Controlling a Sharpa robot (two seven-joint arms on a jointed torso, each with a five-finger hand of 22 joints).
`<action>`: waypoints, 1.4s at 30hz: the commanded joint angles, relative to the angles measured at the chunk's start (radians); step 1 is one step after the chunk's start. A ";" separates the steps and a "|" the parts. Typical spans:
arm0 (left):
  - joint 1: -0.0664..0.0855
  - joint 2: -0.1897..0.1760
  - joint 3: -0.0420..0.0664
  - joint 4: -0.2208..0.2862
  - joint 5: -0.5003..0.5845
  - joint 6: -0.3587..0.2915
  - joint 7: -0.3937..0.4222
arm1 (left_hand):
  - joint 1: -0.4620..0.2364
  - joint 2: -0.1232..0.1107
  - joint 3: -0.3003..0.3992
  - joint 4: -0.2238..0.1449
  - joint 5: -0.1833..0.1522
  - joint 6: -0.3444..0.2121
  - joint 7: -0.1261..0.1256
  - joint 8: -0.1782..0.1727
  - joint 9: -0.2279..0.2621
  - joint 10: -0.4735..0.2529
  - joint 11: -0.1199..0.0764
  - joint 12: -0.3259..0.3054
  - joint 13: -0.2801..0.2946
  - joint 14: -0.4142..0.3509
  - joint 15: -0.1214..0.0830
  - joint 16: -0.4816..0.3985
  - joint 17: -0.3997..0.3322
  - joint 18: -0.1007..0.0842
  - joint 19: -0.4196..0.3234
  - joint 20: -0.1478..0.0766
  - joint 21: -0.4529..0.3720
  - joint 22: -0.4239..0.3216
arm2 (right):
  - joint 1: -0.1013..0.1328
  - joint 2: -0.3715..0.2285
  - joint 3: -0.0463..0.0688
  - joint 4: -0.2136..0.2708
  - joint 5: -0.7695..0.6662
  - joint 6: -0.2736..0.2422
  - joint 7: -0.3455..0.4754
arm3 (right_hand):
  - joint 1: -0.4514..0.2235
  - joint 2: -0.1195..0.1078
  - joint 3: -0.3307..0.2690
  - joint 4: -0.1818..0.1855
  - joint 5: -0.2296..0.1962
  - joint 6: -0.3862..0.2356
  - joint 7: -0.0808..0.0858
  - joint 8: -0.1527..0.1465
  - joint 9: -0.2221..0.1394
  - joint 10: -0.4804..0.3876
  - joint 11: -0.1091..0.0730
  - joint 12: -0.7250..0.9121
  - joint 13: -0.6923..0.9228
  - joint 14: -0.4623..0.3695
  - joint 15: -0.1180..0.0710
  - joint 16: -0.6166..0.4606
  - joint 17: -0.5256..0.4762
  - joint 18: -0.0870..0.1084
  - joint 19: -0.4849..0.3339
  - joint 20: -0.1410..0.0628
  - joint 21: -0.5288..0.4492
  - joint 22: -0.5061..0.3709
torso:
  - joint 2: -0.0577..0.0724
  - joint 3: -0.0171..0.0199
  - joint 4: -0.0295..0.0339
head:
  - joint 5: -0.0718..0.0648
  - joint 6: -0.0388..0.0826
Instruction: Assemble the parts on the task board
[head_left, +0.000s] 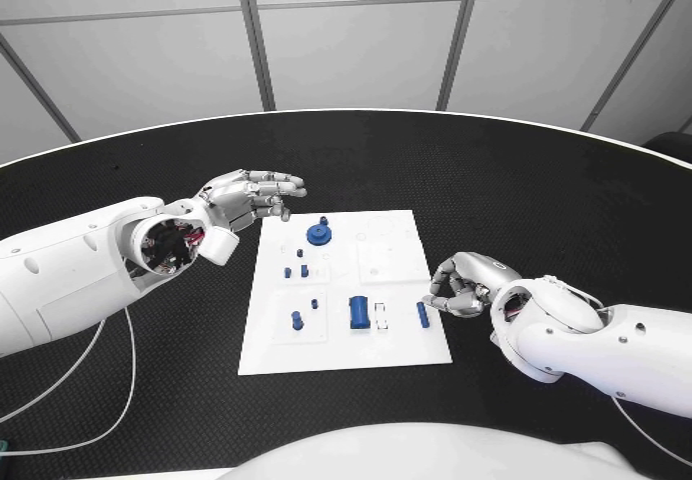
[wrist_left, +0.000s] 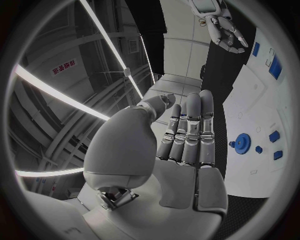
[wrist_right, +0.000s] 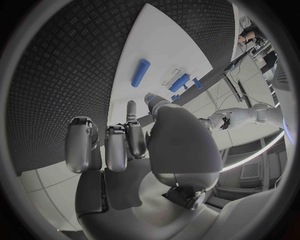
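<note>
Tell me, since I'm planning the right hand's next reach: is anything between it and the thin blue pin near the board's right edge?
Nothing visible. The right hand hovers beside the white board, empty, and only bare board separates it from the thin blue pin.

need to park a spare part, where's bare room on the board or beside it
Free: the board's near strip below the big cylinder, and its far-right corner beyond the gear. Bare table lies near-left of the board. Crowded: the left column of small pegs, and the right edge, where the right hand hovers beside a pin.
</note>
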 joint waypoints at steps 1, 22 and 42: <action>0.000 0.000 0.000 0.000 0.000 0.000 0.000 | 0.000 0.006 0.000 0.007 0.004 -0.004 0.000 0.004 0.001 -0.007 0.002 0.002 -0.001 -0.006 0.000 -0.006 -0.001 0.016 -0.007 0.002 -0.001 -0.001 | -0.001 0.008 -0.001 -0.008 0.000 0.007 -0.005 | -0.020 0.000 -0.006 0.004 0.002 0.001 0.005 -0.007 -0.002 0.022 0.005 0.000 0.167 0.095 0.006 0.006 0.220 -0.008 0.083 0.007 0.002 0.219 | 0.001 -0.0002 -0.0006 | 0.001 -0.002; 0.000 -0.001 0.000 0.000 0.000 -0.002 0.002 | -0.001 0.006 -0.001 0.009 0.004 -0.005 0.000 0.005 0.002 -0.007 0.002 0.003 -0.001 -0.006 0.000 -0.005 -0.001 0.016 -0.007 0.002 -0.002 -0.002 | -0.020 0.040 -0.005 -0.034 0.000 0.061 -0.027 | -0.047 -0.005 -0.024 0.003 0.000 0.019 0.000 -0.005 0.003 0.020 0.003 -0.002 0.166 0.095 0.005 0.005 0.218 -0.007 0.083 0.009 -0.002 0.218 | 0.000 -0.0013 -0.0006 | 0.002 -0.007; 0.000 -0.006 0.000 0.004 0.000 -0.003 0.002 | -0.001 0.006 -0.001 0.009 0.004 -0.005 0.000 0.005 0.002 -0.007 0.002 0.003 -0.001 -0.006 0.000 -0.005 -0.001 0.016 -0.007 0.002 -0.002 -0.002 | -0.037 0.067 -0.006 -0.063 0.000 0.102 -0.033 | 0.029 -0.011 0.002 -0.025 0.015 0.027 -0.009 -0.002 0.020 0.019 -0.007 -0.002 0.167 0.095 -0.003 0.005 0.219 -0.007 0.083 0.004 0.000 0.220 | 0.001 -0.0020 -0.0006 | 0.004 -0.011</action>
